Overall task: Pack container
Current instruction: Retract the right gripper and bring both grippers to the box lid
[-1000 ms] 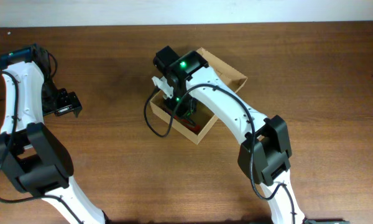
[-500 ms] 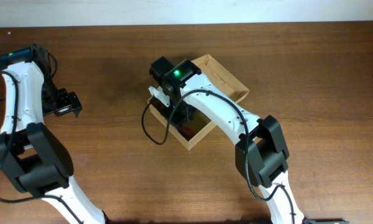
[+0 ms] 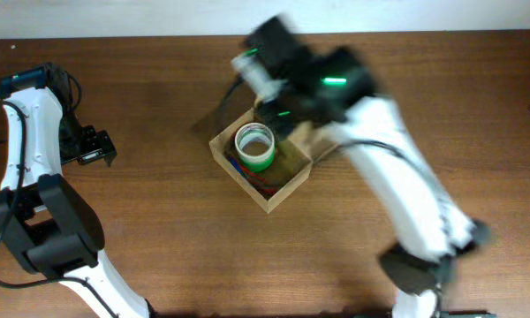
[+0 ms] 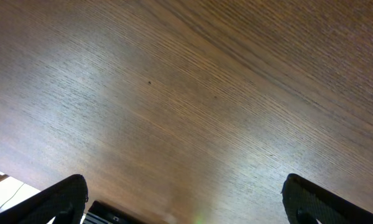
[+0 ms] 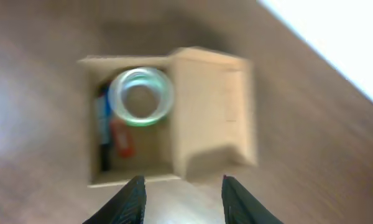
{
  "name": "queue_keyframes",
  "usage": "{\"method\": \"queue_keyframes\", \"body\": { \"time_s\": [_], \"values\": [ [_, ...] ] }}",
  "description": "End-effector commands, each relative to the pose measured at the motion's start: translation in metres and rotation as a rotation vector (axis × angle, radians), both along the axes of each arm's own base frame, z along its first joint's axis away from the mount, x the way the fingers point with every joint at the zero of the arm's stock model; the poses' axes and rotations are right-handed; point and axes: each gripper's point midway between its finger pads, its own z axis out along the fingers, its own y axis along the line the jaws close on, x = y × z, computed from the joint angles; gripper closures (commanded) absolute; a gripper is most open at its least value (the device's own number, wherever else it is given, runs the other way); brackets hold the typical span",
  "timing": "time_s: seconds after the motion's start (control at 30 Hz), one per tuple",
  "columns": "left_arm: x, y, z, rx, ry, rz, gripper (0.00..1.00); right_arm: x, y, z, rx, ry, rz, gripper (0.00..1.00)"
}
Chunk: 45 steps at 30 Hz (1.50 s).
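Overhead, the container (image 3: 290, 188) sits diagonal, long axis upper-left to lower-right.

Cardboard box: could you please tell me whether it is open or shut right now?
Open. The cardboard box has its flap lid swung aside, and the green tape roll lies visible inside it.

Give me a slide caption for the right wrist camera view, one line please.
Right hand open above the container, flap lid open, a green tape roll lying inside.
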Motion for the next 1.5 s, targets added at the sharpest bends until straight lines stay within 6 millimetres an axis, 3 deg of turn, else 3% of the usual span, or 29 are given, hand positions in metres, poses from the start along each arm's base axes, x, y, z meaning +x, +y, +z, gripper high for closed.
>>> {"method": "queue_keyframes", "body": {
  "time_s": [0.0,0.07,0.13,0.2,0.23,0.3,0.37,0.4,0.43,0.63,0.77,0.9,1.1,1.27,1.47],
  "values": [
    [-0.001,-0.001,-0.002,-0.012,0.004,-0.008,0.00,0.009,-0.104,0.027,0.010,-0.078,-0.296,0.59],
    [0.013,-0.001,-0.004,-0.017,-0.055,0.001,0.00,0.005,-0.145,0.021,0.048,-0.072,-0.393,0.59],
    [0.026,-0.012,-0.006,-0.087,-0.116,0.008,0.00,-0.002,-0.183,0.002,0.115,-0.044,-0.483,0.59],
    [0.045,-0.029,-0.005,-0.203,-0.203,-0.072,0.00,-0.013,-0.212,-0.039,0.197,0.048,-0.600,0.59],
    [0.055,-0.040,-0.001,-0.269,-0.254,-0.146,0.08,-0.019,-0.217,-0.059,0.222,0.111,-0.642,0.59],
    [0.075,-0.055,0.012,-0.351,-0.352,-0.224,0.44,-0.030,-0.217,-0.105,0.268,0.253,-0.709,0.60],
    [0.092,-0.058,0.029,-0.340,-0.426,-0.255,0.84,-0.034,-0.208,-0.141,0.309,0.339,-0.735,0.64],
    [0.102,-0.059,0.040,-0.322,-0.465,-0.276,0.96,-0.033,-0.202,-0.156,0.333,0.368,-0.742,0.65],
    [0.113,-0.061,0.053,-0.305,-0.508,-0.301,0.98,-0.031,-0.196,-0.169,0.353,0.389,-0.749,0.68],
    [0.152,-0.077,0.127,-0.180,-0.696,-0.475,0.98,-0.018,-0.164,-0.221,0.406,0.474,-0.785,0.81],
    [0.156,-0.093,0.146,-0.155,-0.723,-0.528,0.99,-0.006,-0.134,-0.249,0.457,0.543,-0.736,0.88],
    [0.149,-0.104,0.140,-0.124,-0.660,-0.556,0.98,0.029,-0.091,-0.273,0.609,0.546,-0.690,0.89],
    [0.143,-0.106,0.136,-0.109,-0.621,-0.573,0.99,0.073,-0.069,-0.280,0.742,0.444,-0.654,0.90],
    [0.145,-0.107,0.128,-0.120,-0.605,-0.554,0.98,0.085,-0.059,-0.268,0.796,0.390,-0.554,0.91],
    [0.153,-0.125,0.088,-0.175,-0.520,-0.559,0.99,0.095,-0.042,-0.246,0.899,0.360,-0.439,0.90]
  ]
}}
